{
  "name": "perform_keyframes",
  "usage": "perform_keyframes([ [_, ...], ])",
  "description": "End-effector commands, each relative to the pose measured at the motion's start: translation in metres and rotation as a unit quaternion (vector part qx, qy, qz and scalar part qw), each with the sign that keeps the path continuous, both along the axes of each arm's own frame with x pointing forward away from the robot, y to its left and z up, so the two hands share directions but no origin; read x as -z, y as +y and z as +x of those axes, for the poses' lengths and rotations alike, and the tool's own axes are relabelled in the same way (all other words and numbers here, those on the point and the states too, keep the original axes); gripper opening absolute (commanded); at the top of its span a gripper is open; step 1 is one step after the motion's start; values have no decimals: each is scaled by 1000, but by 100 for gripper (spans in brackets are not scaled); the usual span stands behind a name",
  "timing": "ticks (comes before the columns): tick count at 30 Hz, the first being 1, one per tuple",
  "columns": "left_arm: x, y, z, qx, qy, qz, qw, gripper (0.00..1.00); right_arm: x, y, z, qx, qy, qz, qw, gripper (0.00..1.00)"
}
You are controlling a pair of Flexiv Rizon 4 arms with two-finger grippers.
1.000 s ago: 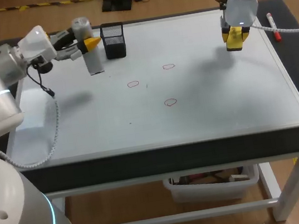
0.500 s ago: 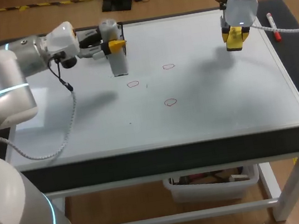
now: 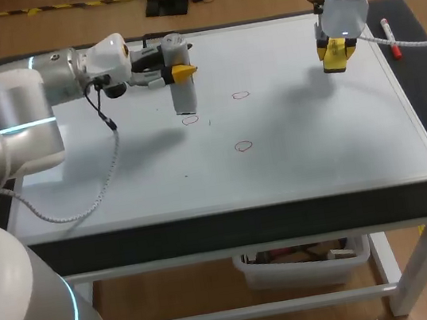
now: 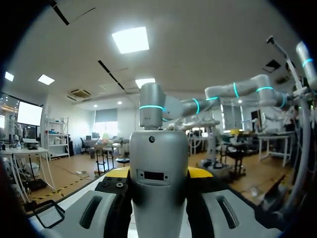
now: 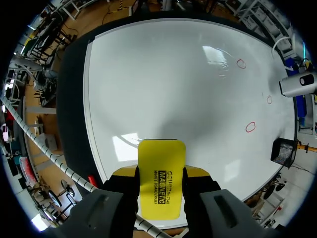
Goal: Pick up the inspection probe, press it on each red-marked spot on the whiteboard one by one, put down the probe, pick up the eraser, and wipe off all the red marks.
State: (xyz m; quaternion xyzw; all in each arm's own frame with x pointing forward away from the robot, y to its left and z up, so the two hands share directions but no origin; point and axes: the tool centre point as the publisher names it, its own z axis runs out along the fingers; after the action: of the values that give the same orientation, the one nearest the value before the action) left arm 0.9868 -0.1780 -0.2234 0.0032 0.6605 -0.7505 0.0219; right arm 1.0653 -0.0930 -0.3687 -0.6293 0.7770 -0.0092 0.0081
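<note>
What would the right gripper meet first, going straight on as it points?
Bare whiteboard, most likely. The right gripper points down at it holding the eraser, so the eraser would land first, apart from the red marks.

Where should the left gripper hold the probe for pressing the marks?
Probably as now: the probe stands upright, tip down by a red mark, so clamp its round upper barrel from the side, as the left gripper does, leaving the lower end free.
</note>
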Motion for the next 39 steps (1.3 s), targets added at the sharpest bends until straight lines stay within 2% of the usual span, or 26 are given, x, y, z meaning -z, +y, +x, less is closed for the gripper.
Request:
perform_keyframes([
  [1,9,-4,8,14,-1,-6,1000,0,-1,-1,0,-1,0,-1,1000,0],
  [19,38,-1,16,14,14,-12,1000,0,-1,-1,0,-1,0,-1,1000,0],
  [39,52,-1,21,17,8,-2,1000,0,-1,-1,0,-1,0,-1,1000,0],
])
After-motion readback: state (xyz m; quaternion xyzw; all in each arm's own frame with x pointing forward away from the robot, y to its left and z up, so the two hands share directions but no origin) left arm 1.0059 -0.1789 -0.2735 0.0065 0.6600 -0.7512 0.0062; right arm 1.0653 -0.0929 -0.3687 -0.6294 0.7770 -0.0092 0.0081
